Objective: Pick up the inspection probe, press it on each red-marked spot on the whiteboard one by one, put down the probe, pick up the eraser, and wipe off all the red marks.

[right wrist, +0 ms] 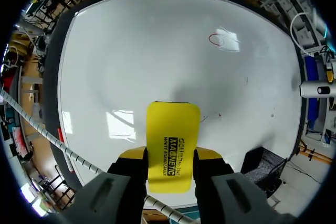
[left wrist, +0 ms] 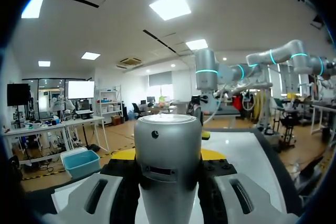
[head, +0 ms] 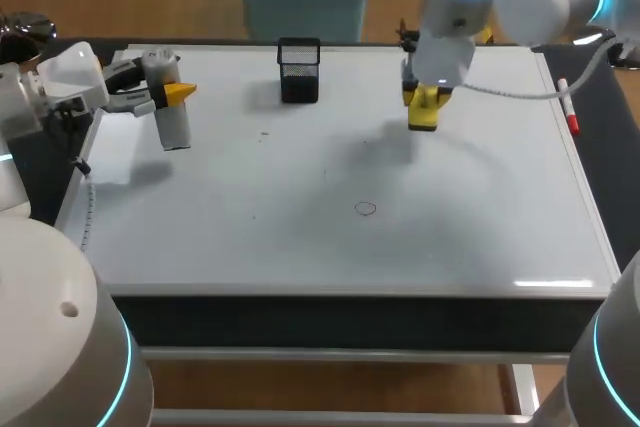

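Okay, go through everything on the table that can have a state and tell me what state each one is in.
Left gripper: shut on the probe.
Probe: held up over the whiteboard, at its left side.
Right gripper: shut on the eraser.
Eraser: held above the whiteboard, not touching it.
Red circle: not yet wiped.
Mesh cup: upright.
Marker: lying at the whiteboard's right edge.

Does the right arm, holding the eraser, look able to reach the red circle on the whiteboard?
Probably yes: only bare whiteboard lies between the eraser and the red circle; the left gripper is far aside.
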{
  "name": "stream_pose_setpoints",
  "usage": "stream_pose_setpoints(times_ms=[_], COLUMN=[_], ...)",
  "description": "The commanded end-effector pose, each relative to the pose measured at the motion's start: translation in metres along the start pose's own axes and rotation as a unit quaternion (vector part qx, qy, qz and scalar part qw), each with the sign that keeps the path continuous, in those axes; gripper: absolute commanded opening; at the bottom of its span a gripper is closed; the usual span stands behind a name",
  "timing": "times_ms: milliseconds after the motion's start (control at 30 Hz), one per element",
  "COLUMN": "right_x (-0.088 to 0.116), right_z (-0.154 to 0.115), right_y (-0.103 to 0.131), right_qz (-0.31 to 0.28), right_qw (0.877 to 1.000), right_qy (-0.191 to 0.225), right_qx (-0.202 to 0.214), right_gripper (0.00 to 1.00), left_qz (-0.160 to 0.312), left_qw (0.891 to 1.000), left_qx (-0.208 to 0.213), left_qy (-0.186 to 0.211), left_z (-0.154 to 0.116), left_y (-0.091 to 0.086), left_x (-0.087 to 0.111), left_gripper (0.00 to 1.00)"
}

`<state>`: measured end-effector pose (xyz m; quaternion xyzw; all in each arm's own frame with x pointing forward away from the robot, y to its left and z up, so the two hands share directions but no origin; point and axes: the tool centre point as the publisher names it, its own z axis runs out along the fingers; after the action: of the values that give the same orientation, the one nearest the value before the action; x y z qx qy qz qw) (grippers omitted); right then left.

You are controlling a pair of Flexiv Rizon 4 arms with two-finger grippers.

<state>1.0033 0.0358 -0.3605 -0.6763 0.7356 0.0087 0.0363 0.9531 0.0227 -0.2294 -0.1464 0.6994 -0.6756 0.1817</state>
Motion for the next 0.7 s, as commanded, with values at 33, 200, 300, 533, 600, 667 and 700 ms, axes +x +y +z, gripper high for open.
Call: stream_pose_setpoints(times_ms=[33, 200, 300, 533, 600, 667, 700], right_x=[0.024, 0.069, 0.094, 0.135, 0.142, 0.148, 0.150], right_z=[-0.010, -0.013, -0.017, -0.024, -0.024, -0.024, -0.025], right_y=[-0.004, -0.020, -0.027, -0.035, -0.036, -0.036, -0.036], right_qz=[0.009, 0.051, 0.071, 0.103, 0.109, 0.112, 0.113], right_qw=[1.000, 0.999, 0.997, 0.995, 0.994, 0.994, 0.994], right_qy=[-0.012, -0.005, 0.002, 0.003, 0.004, 0.005, 0.004], right_qx=[0.003, 0.000, 0.001, 0.006, 0.005, 0.004, 0.004], right_gripper=[0.00, 0.00, 0.00, 0.00, 0.00, 0.00, 0.00], left_qz=[-0.001, -0.001, -0.001, -0.001, -0.001, -0.001, -0.001], left_qw=[1.000, 1.000, 1.000, 1.000, 1.000, 1.000, 1.000], left_qx=[-0.001, -0.001, -0.001, -0.001, -0.001, -0.001, -0.001], left_qy=[0.000, 0.000, 0.000, 0.000, 0.000, 0.000, 0.000], left_z=[0.000, 0.000, 0.000, 0.000, 0.000, 0.000, 0.000], left_y=[-0.002, -0.002, -0.002, -0.002, -0.002, -0.002, -0.002], left_x=[-0.001, -0.001, -0.001, -0.001, -0.001, -0.001, -0.001], left_gripper=[0.00, 0.00, 0.00, 0.00, 0.00, 0.00, 0.00])
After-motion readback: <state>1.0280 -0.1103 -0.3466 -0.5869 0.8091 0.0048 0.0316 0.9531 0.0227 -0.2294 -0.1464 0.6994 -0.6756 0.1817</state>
